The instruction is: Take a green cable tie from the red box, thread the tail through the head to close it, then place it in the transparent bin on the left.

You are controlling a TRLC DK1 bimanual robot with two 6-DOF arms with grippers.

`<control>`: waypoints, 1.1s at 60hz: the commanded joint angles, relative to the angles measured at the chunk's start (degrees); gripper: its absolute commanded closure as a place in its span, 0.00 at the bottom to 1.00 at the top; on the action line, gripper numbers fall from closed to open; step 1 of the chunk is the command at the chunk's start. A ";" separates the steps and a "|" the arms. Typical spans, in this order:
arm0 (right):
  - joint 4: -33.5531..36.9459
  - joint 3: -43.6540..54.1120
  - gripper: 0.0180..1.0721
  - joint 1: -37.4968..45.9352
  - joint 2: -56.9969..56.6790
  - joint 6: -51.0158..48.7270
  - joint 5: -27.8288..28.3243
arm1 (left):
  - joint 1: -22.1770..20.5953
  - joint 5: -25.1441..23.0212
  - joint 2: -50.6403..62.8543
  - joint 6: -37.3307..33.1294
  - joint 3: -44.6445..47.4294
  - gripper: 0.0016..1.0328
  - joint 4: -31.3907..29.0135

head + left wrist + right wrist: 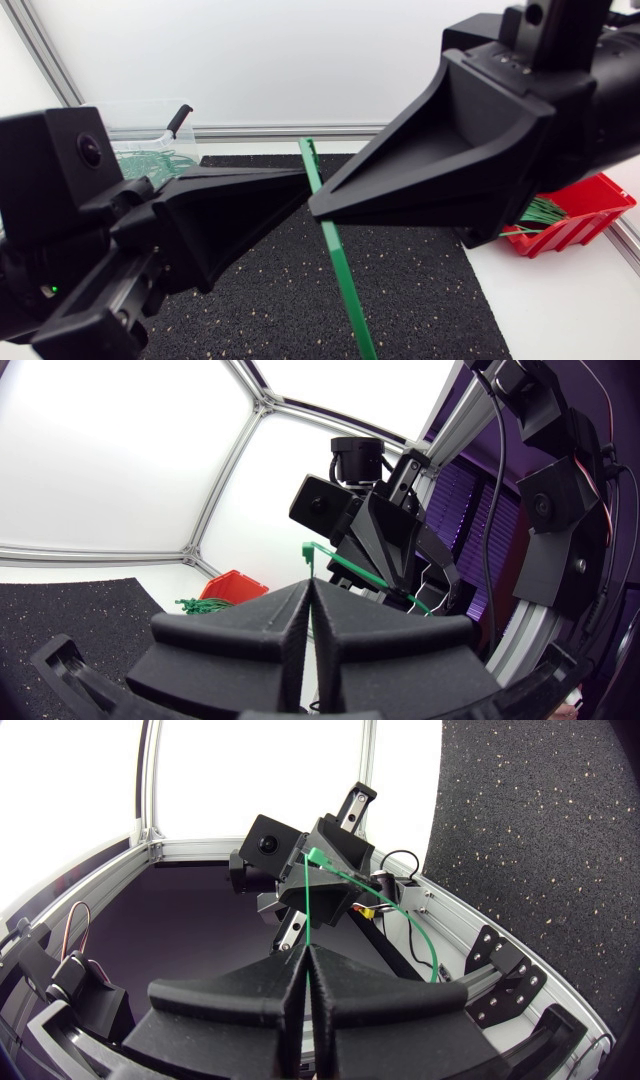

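Cable tie (338,262) pinched by both arms over black mat (430,290): left gripper (300,187) fingers closed on it, right gripper (318,208) fingers closed on it alongside.

A white desk (560,310) carries a black speckled mat (420,290) across its middle. A red box (585,215) sits on the desk off the mat's right side; a transparent bin (140,125) stands at far left.

Head view looking down at close range, wrist views facing each other, sharing the cable tie (310,558)
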State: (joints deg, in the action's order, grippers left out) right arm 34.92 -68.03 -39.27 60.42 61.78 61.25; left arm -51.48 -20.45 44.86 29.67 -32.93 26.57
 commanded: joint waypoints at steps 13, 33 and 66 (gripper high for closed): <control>-0.46 1.58 0.94 0.15 -0.92 2.03 -0.17 | 0.68 0.41 -0.56 -1.19 0.85 0.97 0.42; -0.81 2.29 0.95 0.15 -1.19 2.03 -0.17 | 1.47 0.41 -0.13 -1.19 0.67 0.97 0.59; -2.66 2.73 0.94 0.15 -1.36 2.56 -0.61 | 0.16 0.50 0.14 -1.11 1.11 0.97 0.33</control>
State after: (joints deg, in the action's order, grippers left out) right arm 32.95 -66.63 -39.27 58.96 62.04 61.08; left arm -50.87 -20.45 44.88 29.47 -32.93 26.57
